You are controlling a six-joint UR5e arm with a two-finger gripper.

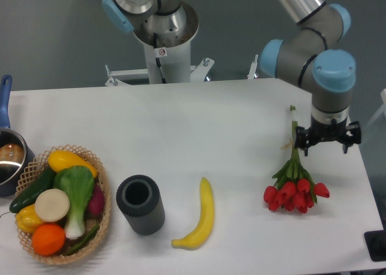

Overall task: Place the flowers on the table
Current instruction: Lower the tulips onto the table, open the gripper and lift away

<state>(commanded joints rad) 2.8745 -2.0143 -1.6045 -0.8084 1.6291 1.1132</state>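
the large white rectangular tabletop [199, 124] is seen bearing the bunch of red tulip buds with green stems [294, 181] flat near its right edge, while the black two-finger gripper [327, 143] is held directly above the stems, open and empty.

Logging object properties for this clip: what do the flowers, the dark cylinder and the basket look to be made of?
The flowers: likely artificial, plastic or fabric; uniform glossy red buds. The dark cylinder: matte grey, ribbed sides, possibly foam or rubber; hollow centre. The basket: woven wicker or rattan, tan open lattice rim.
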